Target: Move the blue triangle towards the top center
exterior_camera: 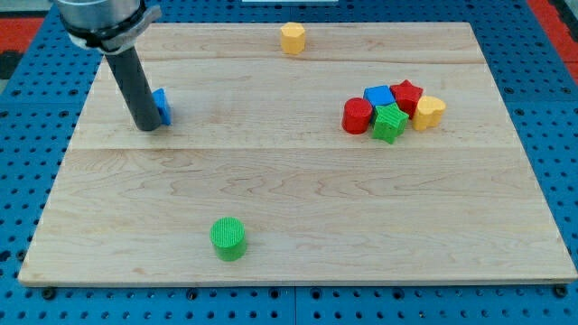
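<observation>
Rod: dark, straight, descends from the far left corner of the view; no pincer shows, so its state cannot be told.
My tip (pixel 147 127): on the bench at far left, touching the left side of the blue triangle.
Blue triangle (pixel 163 106): far-left part of the bench, partly hidden behind the rod; only its right part shows, so its shape is hard to make out.
Bench (pixel 298 199): pale wooden board lying on a blue perforated surface (pixel 560 135).
Yellow block, far (pixel 292 38): near the far edge, about centre, well apart from the blue triangle; shape looks roughly hexagonal.
Cluster, right: five blocks packed together, touching their neighbours.
Red cylinder (pixel 358 116): left end of the cluster.
Blue cube (pixel 378 95): far side of the cluster, between the red cylinder and the red star.
Red star (pixel 407 95): far right of the cluster.
Green star (pixel 389 124): near side of the cluster, just beside the red cylinder.
Yellow heart (pixel 429 112): right end of the cluster.
Green cylinder (pixel 228 237): alone, near side, left of centre, well apart from all other blocks.
</observation>
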You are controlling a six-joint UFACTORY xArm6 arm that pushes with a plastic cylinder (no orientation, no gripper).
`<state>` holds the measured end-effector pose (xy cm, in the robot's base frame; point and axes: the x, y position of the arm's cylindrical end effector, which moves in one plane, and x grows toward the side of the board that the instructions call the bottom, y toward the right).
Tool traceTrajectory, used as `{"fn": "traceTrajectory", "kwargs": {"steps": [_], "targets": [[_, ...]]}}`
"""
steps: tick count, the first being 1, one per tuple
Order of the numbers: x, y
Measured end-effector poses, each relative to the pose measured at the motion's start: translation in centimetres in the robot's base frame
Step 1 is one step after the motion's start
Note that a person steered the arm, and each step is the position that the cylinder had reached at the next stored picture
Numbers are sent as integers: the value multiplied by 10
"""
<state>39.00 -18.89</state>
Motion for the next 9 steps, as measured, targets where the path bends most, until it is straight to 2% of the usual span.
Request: {"fn": "traceTrajectory", "kwargs": {"steps": [2, 3, 4, 5, 6, 8, 9], "targets": [[-80, -10], [-105, -2], [-108, 40], [-129, 66], [-164, 29], [-151, 54], [-144, 111]]}}
